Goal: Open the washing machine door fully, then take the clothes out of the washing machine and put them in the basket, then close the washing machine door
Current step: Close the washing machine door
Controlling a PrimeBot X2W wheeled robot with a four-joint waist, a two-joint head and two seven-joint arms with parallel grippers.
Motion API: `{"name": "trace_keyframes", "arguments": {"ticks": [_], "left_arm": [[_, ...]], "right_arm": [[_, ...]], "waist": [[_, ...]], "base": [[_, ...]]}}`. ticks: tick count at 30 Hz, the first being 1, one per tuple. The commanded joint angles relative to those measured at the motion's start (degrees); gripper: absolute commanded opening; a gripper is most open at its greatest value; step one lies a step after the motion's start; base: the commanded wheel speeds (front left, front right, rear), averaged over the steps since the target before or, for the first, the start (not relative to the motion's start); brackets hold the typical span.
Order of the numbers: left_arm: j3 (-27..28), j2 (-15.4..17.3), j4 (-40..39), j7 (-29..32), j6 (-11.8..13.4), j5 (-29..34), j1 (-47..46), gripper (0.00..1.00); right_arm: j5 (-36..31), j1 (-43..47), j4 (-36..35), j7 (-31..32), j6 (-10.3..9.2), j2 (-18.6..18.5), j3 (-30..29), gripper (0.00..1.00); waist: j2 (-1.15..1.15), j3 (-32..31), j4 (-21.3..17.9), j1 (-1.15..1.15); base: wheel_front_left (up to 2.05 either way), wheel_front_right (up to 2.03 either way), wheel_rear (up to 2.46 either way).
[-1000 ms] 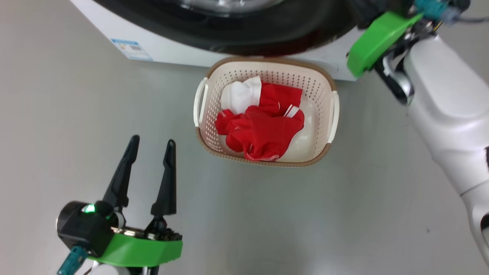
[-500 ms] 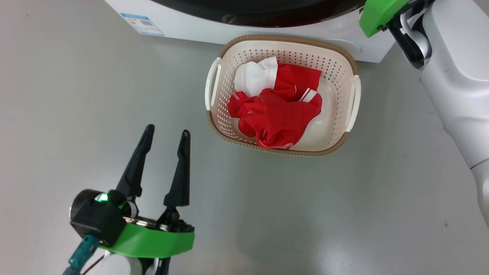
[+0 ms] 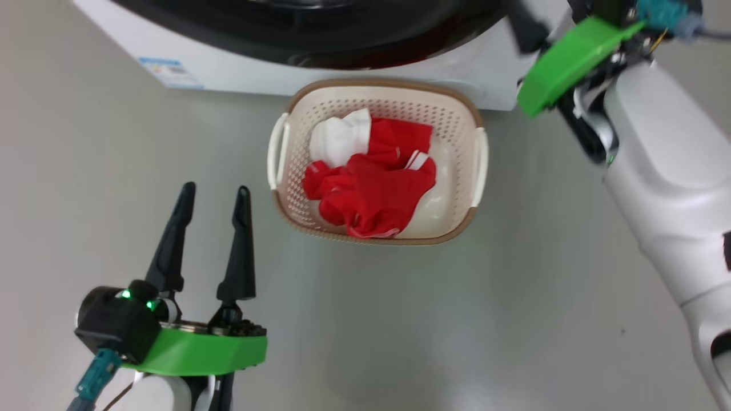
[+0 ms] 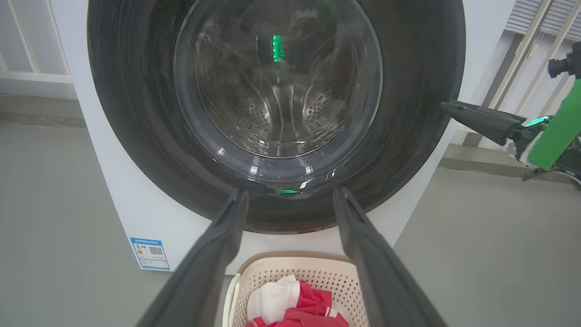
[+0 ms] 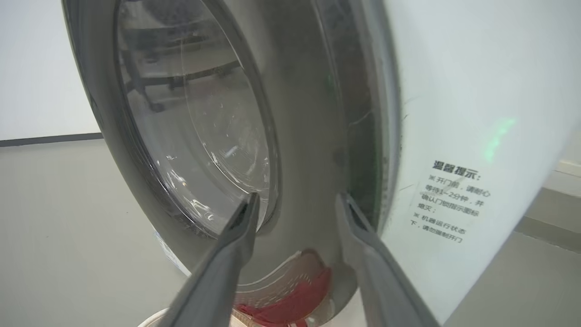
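Note:
The washing machine (image 3: 240,71) stands at the top of the head view, its door (image 4: 136,113) lying flat against the front, with the steel drum visible through the glass. Below it on the floor sits the basket (image 3: 377,85), which holds the red clothes (image 3: 371,188) and one white garment (image 3: 340,140). My left gripper (image 3: 216,188) hovers open and empty to the left of the basket, pointing at the machine. My right gripper (image 5: 297,195) is open at the door's right edge, with the black rim (image 5: 308,136) showing between its fingers (image 4: 476,120).
Grey floor (image 3: 457,331) spreads around the basket and in front of the machine. A blue label (image 3: 170,72) marks the machine's lower left corner and a printed notice (image 5: 454,200) its front. My right forearm (image 3: 668,171) crosses the right side of the head view.
The head camera has swung, so the whole picture shifted up and then back. A dark finger of my right gripper now shows beside its green mount. The left gripper and the basket's contents are unchanged.

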Motion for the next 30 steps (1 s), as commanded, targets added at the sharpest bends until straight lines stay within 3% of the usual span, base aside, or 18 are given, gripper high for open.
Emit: {"name": "trace_keyframes", "arguments": {"ticks": [1,20,30], "left_arm": [[2.11,0.72,-1.22,-0.44,0.17,-0.18,-0.87,1.0],[7.2,0.75,1.32,-0.44,-1.58,1.41,3.13,1.0],[9.46,1.18,2.74,-0.44,-2.33,3.63,8.26,1.0]], "right_arm": [[-0.14,1.44,-1.84,-0.36,-0.22,1.29,-0.31,1.0],[-9.34,29.0,-22.06,-0.36,-0.22,2.07,-14.6,1.0],[-9.89,41.14,-25.31,-0.36,-0.22,1.74,-19.22,1.0]], "waist": [[0.0,-2.15,-2.4,0.0],[0.0,-13.5,-13.19,0.0],[0.0,-21.08,-16.39,0.0]], "base": [[0.0,0.0,0.0],[0.0,0.0,0.0],[0.0,0.0,0.0]]}}
